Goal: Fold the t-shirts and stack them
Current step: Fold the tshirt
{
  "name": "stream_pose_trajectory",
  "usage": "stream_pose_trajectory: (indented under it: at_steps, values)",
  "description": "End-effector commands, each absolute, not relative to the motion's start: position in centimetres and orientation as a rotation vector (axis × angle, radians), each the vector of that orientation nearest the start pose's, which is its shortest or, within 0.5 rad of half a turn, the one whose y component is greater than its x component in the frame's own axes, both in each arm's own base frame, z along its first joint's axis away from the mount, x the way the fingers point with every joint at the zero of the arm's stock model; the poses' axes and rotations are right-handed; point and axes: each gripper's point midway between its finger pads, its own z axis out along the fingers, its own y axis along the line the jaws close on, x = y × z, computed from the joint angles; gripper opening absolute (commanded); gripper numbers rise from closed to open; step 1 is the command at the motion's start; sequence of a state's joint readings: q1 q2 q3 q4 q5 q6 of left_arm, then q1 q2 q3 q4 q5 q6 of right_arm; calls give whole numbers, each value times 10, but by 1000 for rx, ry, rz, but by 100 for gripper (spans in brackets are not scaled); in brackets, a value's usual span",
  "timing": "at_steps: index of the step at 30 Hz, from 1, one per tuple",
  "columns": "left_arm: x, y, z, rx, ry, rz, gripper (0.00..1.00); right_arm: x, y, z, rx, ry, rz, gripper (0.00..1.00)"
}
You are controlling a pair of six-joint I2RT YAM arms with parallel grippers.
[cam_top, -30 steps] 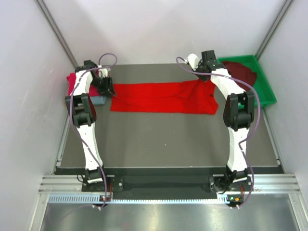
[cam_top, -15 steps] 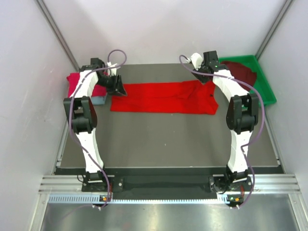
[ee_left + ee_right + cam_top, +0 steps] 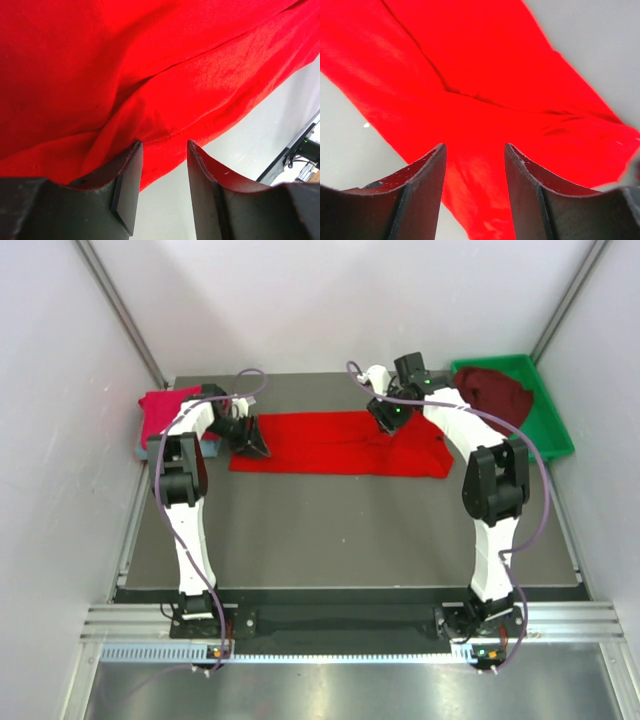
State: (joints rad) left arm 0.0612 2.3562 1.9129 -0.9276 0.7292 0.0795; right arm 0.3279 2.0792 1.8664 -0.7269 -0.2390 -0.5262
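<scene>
A bright red t-shirt (image 3: 340,443) lies flat on the dark table as a long folded strip. My left gripper (image 3: 255,440) hovers at its left end. In the left wrist view that gripper (image 3: 164,145) is open, its tips at the red t-shirt's (image 3: 150,65) hem with nothing between them. My right gripper (image 3: 388,418) is over the strip's back edge, right of centre. In the right wrist view it (image 3: 475,147) is open above the red t-shirt (image 3: 485,100). A crimson-pink t-shirt (image 3: 168,410) lies folded at the far left. A dark maroon t-shirt (image 3: 497,390) sits bunched in the tray.
The green plastic tray (image 3: 553,435) stands at the back right corner. A sliver of grey-blue cloth (image 3: 212,444) shows under the pink pile. White walls close in the table on three sides. Bare dark table surface (image 3: 340,530) stretches in front of the red strip.
My right gripper opened, let go of the red shirt's right end and moved left; the raised cloth there now lies flat. My left gripper swung right onto the shirt's left end.
</scene>
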Motion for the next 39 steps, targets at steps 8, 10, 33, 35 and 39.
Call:
stream_pose_trajectory:
  at_steps: [8,10,33,35,39]
  values:
    - [479,-81,34,123,2678,-962,46,471,204,77,-1195,2312,279,50]
    - [479,-82,33,116,2679,-957,46,477,197,72,-1187,2321,211,50]
    - [464,-86,29,124,2714,-950,45,540,211,96,-1191,2108,-20,3]
    - [462,-86,28,124,2718,-949,45,549,220,94,-1214,2079,-49,7]
    - [460,-86,30,122,2718,-952,45,556,232,94,-1216,2042,-91,35]
